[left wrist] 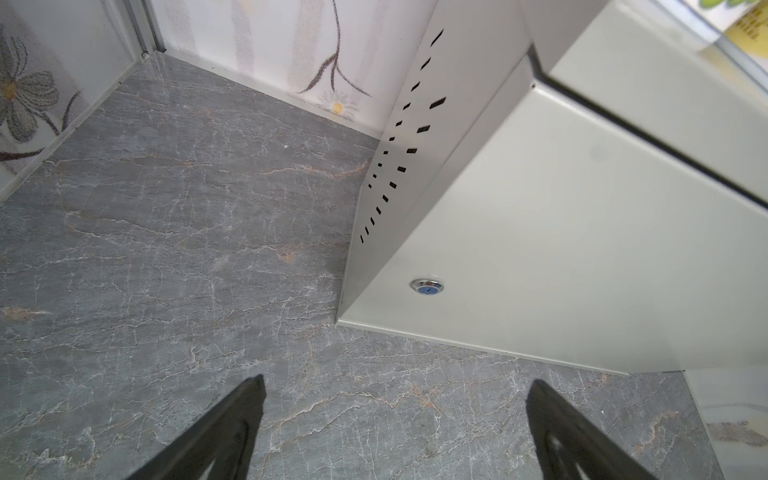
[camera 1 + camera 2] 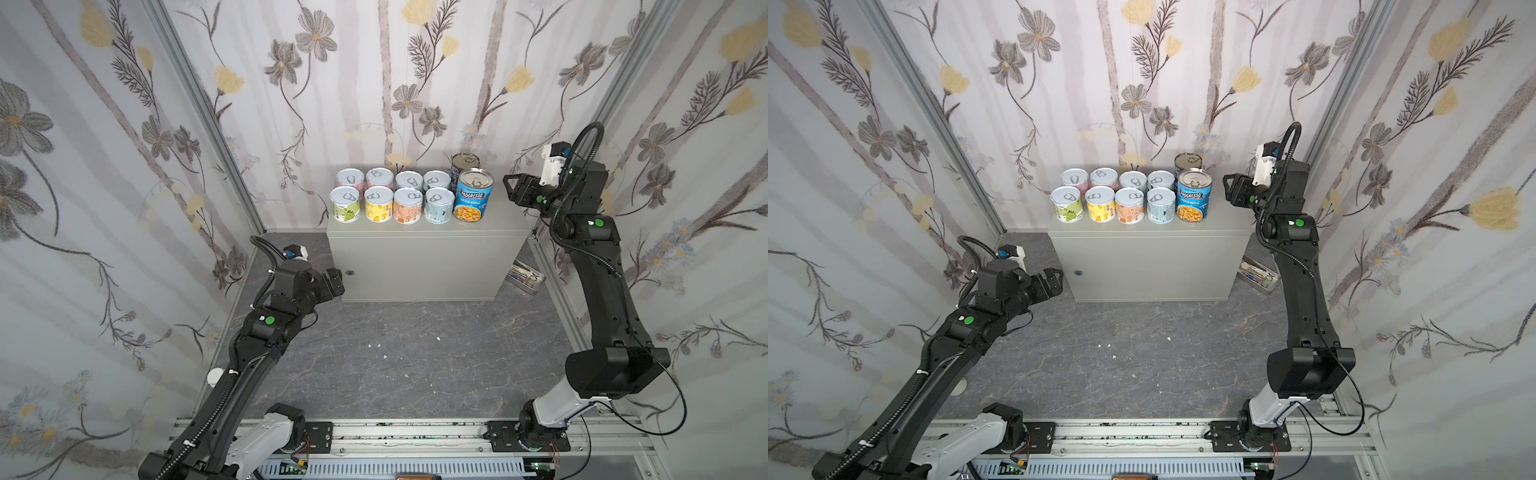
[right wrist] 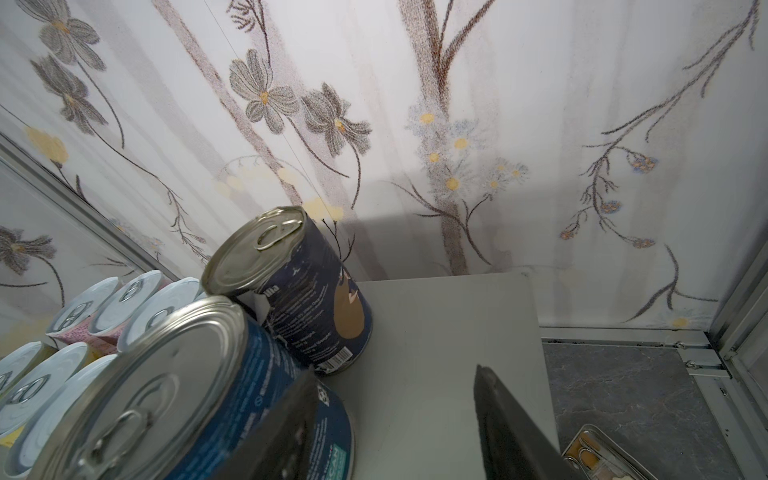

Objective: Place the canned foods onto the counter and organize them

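Several short canned foods (image 2: 378, 203) with silver pull-tab lids stand in two rows on the left part of the pale grey-green counter (image 2: 415, 257). The blue Progresso can (image 2: 473, 195) and the dark navy can (image 2: 463, 164) stand upright to their right. My right gripper (image 2: 509, 187) hovers over the counter's bare right end, just right of the Progresso can (image 3: 208, 395). Its fingers stand apart with nothing between them (image 3: 395, 370). My left gripper (image 1: 397, 378) is wide open and empty, low over the floor by the counter's front left corner and its round lock (image 1: 427, 286).
A shiny metal tray of utensils (image 2: 525, 278) lies on the dark marbled floor (image 2: 395, 353) beside the counter's right end. A white-capped bottle (image 2: 215, 376) peeks out behind the left arm. Floral walls enclose three sides, and the arms' rail (image 2: 395, 432) runs along the front.
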You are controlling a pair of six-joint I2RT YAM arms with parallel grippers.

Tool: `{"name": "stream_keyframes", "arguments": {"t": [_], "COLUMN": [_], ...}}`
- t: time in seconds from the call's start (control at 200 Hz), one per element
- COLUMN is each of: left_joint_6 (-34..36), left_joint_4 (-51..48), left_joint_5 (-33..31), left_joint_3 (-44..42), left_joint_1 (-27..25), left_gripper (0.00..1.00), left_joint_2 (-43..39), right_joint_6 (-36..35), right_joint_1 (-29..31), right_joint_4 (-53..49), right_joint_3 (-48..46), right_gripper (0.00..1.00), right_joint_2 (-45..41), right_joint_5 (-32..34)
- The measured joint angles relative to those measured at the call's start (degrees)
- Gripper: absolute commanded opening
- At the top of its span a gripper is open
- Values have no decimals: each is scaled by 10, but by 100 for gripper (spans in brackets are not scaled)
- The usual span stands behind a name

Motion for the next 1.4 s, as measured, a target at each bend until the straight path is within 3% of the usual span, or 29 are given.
{"name": "stream_keyframes", "arguments": {"t": [0.619,0.999,1.399], "left_joint_6": [0,0,1], "left_joint_4": [-1,-1,-1], "left_joint_5": [-4,-7,-23], "left_joint_3": [-7,-9,-8], "left_joint_1": [0,0,1], "left_gripper": [100,100,100], "left_joint_2": [-9,-12,-23], "right_joint_6": [-15,-22,-30], "right_joint_1": [47,44,29], "right_joint_4": [12,12,14], "right_joint_3": [-1,-1,-31], "right_gripper": [66,70,72], "right_joint_2": [16,15,-57], "right_joint_5": [8,17,42]}}
